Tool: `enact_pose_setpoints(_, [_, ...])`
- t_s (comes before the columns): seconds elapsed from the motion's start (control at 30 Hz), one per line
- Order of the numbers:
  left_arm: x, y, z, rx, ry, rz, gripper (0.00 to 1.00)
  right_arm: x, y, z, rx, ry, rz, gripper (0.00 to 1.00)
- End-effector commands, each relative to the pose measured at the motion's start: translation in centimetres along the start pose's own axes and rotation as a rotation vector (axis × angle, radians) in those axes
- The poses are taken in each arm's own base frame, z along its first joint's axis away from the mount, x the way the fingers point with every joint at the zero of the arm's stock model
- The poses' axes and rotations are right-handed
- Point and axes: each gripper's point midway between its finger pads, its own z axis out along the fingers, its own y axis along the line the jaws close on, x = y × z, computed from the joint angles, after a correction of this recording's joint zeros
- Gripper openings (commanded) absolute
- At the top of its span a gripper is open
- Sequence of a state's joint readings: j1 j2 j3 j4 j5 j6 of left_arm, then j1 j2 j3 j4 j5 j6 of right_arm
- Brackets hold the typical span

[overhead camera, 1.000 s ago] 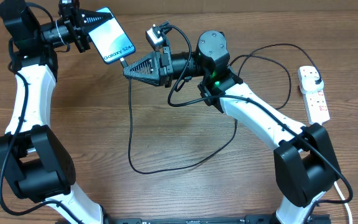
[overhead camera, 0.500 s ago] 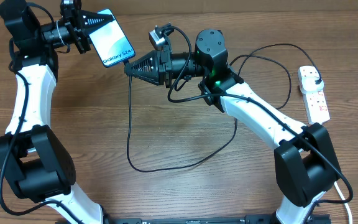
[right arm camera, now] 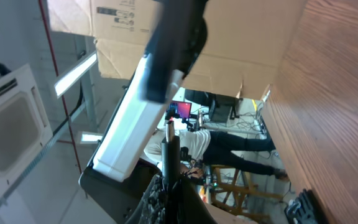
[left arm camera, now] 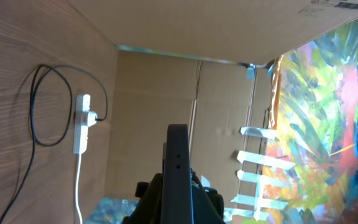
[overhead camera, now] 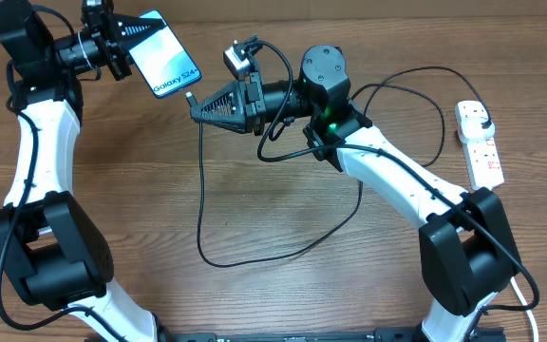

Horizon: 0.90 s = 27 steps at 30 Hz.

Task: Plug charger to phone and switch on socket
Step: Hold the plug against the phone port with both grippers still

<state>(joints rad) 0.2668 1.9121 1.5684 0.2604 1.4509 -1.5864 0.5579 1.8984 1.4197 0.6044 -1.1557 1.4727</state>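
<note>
Overhead view, items as they lie.

1. Left gripper [overhead camera: 126,43], at 10 o'clock of the table [overhead camera: 283,285]. Jaws closed on the phone [overhead camera: 162,55], gripping its upper end. The phone is held in the air, screen up, with its "Galaxy" end pointing toward 4 o'clock.
2. Right gripper [overhead camera: 198,107], near 12 o'clock. Jaws closed on the head of the charger [overhead camera: 200,190]. The connector tip [overhead camera: 190,96] lies just beside the phone's lower edge; whether they touch cannot be told. The right wrist view shows the tip [right arm camera: 170,134] upright, close under that edge.
3. Charger cable. It hangs from the right gripper, loops across the table toward 6 o'clock, then runs to the plug adapter [overhead camera: 479,116].
4. Socket [overhead camera: 485,157], at 3 o'clock, flat on the table, with the adapter seated in its far outlet. Switch position is too small to read.

Risks, as judged:
- The tip may meet the phone's edge off-line, scraping beside the port.
- The phone is held at one end only, so a push could pivot or slip it.
- Slack cable may snag the right arm during the reach to the switch.
</note>
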Motion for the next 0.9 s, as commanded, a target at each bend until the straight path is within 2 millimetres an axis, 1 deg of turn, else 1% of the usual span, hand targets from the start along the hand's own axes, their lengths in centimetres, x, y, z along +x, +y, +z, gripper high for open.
enact_pose_setpoints(0.0, [0.1, -0.9, -0.1, 0.004, -0.004, 0.067, 0.05, 0.1, 2.1, -0.2, -0.024, 0.001, -0.067, 0.04])
enact_pose_setpoints(0.23, [0.3, -0.8, 0.1, 0.003, 0.006, 0.067, 0.04, 0.0, 2.1, -0.2, -0.024, -0.007, -0.067, 0.04])
enact_pose_setpoints(0.43, [0.7, -0.8, 0.9, 0.002, 0.026, 0.065, 0.05, -0.1, 2.1, -0.2, -0.024, -0.011, -0.066, 0.04])
enact_pose_setpoints(0.87, [1.2, -0.8, 0.8, 0.001, 0.057, 0.040, 0.05, -0.4, 2.0, -0.2, -0.023, -0.032, -0.064, 0.04])
